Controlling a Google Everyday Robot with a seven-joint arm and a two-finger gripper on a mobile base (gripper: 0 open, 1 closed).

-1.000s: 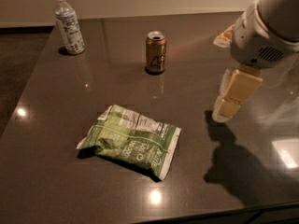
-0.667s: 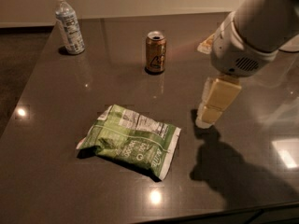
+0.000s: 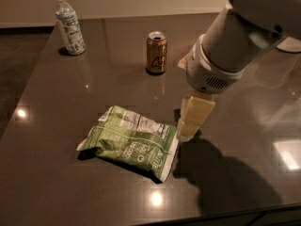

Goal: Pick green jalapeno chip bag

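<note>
The green jalapeno chip bag (image 3: 131,141) lies flat on the dark table (image 3: 70,93), crinkled, with its white nutrition label facing up. My gripper (image 3: 187,134) hangs from the white arm at the right. Its cream-coloured tip is just off the bag's right edge, low over the table. It holds nothing that I can see.
A brown soda can (image 3: 156,52) stands behind the bag, left of my arm. A clear plastic bottle (image 3: 68,24) stands at the far left corner. The table's front edge runs along the bottom of the view, and the left edge drops to a dark floor.
My arm has swung left and down across the table. The gripper has come from well right of the bag to right beside its right edge. The bag, can and bottle have not moved.
</note>
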